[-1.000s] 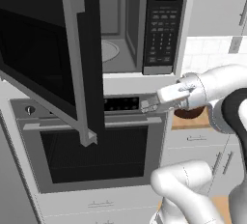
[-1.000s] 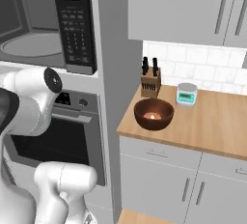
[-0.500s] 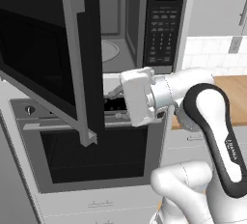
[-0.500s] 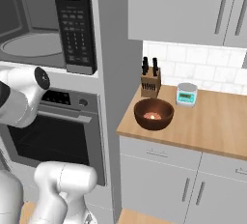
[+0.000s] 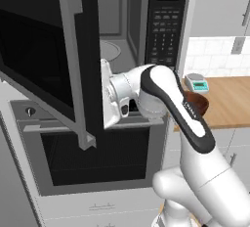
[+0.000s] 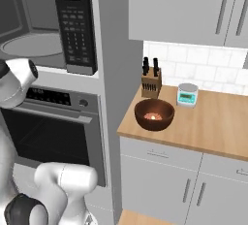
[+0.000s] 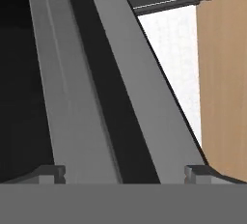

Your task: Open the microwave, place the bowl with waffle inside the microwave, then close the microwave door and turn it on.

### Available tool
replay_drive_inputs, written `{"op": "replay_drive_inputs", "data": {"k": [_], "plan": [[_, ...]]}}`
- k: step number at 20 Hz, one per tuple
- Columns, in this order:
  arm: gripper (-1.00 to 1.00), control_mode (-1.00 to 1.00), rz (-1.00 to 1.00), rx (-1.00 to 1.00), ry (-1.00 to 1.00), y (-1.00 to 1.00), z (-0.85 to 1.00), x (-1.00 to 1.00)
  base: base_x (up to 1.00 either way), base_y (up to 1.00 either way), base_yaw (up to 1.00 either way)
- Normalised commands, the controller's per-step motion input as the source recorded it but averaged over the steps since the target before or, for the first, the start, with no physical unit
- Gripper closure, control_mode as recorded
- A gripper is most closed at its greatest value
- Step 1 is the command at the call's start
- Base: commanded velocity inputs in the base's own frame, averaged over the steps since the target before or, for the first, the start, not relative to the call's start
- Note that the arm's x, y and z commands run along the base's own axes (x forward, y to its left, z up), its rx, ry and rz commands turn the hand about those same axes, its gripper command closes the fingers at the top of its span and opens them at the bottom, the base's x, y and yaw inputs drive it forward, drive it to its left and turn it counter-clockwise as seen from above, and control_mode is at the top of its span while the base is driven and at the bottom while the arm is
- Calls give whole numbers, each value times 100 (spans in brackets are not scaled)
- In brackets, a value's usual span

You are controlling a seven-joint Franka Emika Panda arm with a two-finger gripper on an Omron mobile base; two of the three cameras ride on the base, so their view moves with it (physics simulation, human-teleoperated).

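**Door swung open, bowl waiting on the counter**

On your left in the left base view, the door (image 5: 44, 50) stands swung out wide, its black glass facing you and its grey handle (image 5: 75, 69) running down the near edge. Just right of that, the arm's hand sits tucked behind the door's edge, in front of the oven (image 5: 93, 157). In the hand view you look along the grey handle bar, with the gripper (image 7: 125, 174) spread wide: one fingertip (image 7: 48, 174) at each side of the frame, nothing between them.

Next comes the microwave (image 5: 168, 20), its cavity open and the turntable (image 6: 31, 44) bare, the keypad strip to the right.

Further right, past the cabinet wall, you find the bowl (image 6: 154, 114) on the wooden counter (image 6: 218, 127), upright near the front edge, waffle pieces inside. Behind it stands a knife block (image 6: 151, 81), and to its right a small scale (image 6: 187, 94).
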Motion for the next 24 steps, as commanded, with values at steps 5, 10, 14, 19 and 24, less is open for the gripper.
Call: {"op": "replay_drive_inputs", "data": {"k": [5,10,14,19,24], "plan": [[-100,-100,17,0,26,98,0,2,0,0,0],[-100,-100,14,0,18,72,0,-15,0,0,0],[-100,-100,1,1,5,-61,0,-1,0,0,0],[-100,-100,-7,0,-3,-100,0,-2,0,0,0],[-100,-100,-17,-27,-12,-100,-11,-16,0,0,0]]}}
